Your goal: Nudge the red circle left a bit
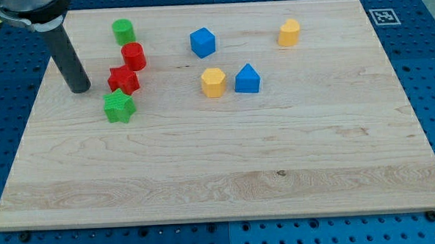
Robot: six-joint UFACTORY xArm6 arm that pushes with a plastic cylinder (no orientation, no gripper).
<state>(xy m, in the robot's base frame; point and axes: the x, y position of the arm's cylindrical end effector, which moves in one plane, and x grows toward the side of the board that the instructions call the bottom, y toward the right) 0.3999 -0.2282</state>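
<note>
The red circle stands near the view's upper left of the wooden board, just below the green circle and touching the red star beneath it. My tip rests on the board to the left of the red star, well left of and a little below the red circle, apart from both. A green star lies below the red star.
A blue cube and a yellow block sit toward the view's top. A yellow hexagon and a blue triangular block sit side by side near the middle. The board's left edge is close to my tip.
</note>
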